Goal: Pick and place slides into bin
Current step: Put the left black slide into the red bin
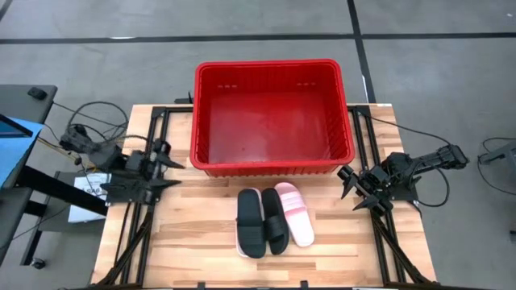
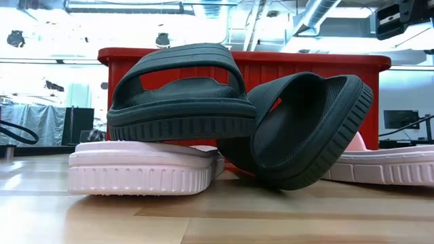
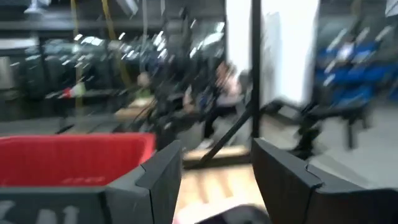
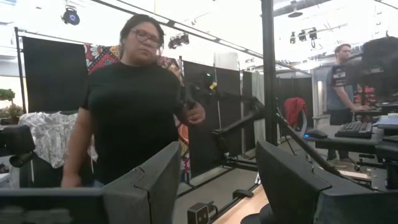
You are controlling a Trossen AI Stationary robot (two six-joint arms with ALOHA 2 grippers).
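The slides lie in a huddle on the wooden table in front of the red bin (image 1: 274, 113). One black slide (image 1: 251, 224) rests on a pink slide (image 2: 142, 166) whose edge shows beneath it. A second black slide (image 1: 276, 221) leans tilted on its edge against them. Another pink slide (image 1: 295, 213) lies flat at the right. My left gripper (image 1: 171, 171) hovers open at the table's left side, beside the bin's near left corner. My right gripper (image 1: 351, 187) stands open at the right side. Neither has anything between its fingers.
The bin (image 3: 68, 158) takes the far middle of the table, its rim well above the slides. Dark frame rails (image 1: 137, 234) run along both table sides. Cables and a box (image 1: 81, 141) lie off the left edge. A person (image 4: 134, 106) stands beyond the table.
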